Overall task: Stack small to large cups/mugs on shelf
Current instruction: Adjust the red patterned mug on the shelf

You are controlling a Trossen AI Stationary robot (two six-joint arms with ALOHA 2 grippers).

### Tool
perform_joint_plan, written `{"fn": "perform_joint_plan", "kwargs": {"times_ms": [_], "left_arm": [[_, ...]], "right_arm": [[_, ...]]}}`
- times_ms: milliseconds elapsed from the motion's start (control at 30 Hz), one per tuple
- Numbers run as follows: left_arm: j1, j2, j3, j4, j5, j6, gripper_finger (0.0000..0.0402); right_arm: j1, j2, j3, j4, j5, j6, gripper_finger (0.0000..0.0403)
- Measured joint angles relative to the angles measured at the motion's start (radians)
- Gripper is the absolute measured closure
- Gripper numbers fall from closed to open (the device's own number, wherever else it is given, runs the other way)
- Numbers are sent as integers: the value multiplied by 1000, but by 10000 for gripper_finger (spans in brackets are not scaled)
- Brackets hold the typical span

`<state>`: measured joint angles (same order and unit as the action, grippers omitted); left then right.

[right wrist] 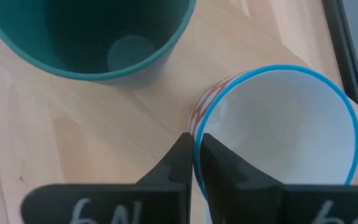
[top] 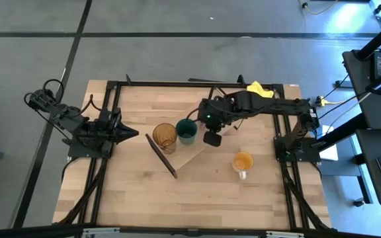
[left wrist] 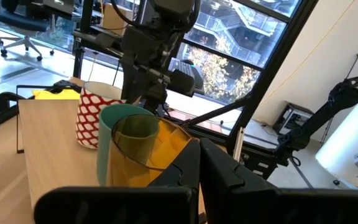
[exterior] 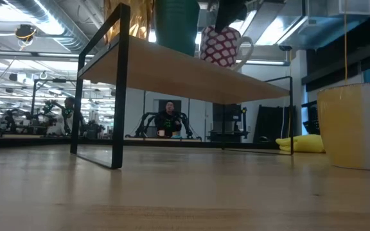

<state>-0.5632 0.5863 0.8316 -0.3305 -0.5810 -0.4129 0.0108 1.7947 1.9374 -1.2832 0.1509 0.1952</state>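
The light-wood shelf (top: 192,157) stands mid-table and carries an amber ribbed tumbler (top: 165,135), a dark teal cup (top: 186,131) and a white mug with a red pattern and blue rim (exterior: 221,46) in a row. My right gripper (right wrist: 194,163) is above the shelf, shut on the white mug beside the teal cup (right wrist: 92,37). The orange mug (top: 243,162) stands on the table to the right of the shelf. My left gripper (top: 133,132) is shut and empty at the table's left, pointing toward the tumbler (left wrist: 138,146). My right gripper pinches the white mug's rim (right wrist: 197,127) on the side toward the teal cup, one finger inside the mug and one outside. The fingers come from above, pointing down. The mug is upright with its base at the shelf board (exterior: 172,70).
A yellow cloth (top: 260,88) lies at the table's far right edge. The shelf's dark end panel (top: 161,155) stands near the tumbler. A person (exterior: 169,119) sits in the room beyond the table. Bare tabletop lies along the near edge.
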Motion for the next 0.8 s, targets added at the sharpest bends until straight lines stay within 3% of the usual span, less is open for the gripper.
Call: {"fn": "perform_joint_plan", "kwargs": {"times_ms": [800], "left_arm": [[-1, -1, 0, 0, 0, 1, 401]], "right_arm": [[0, 1, 19, -16, -19, -1, 368]]}}
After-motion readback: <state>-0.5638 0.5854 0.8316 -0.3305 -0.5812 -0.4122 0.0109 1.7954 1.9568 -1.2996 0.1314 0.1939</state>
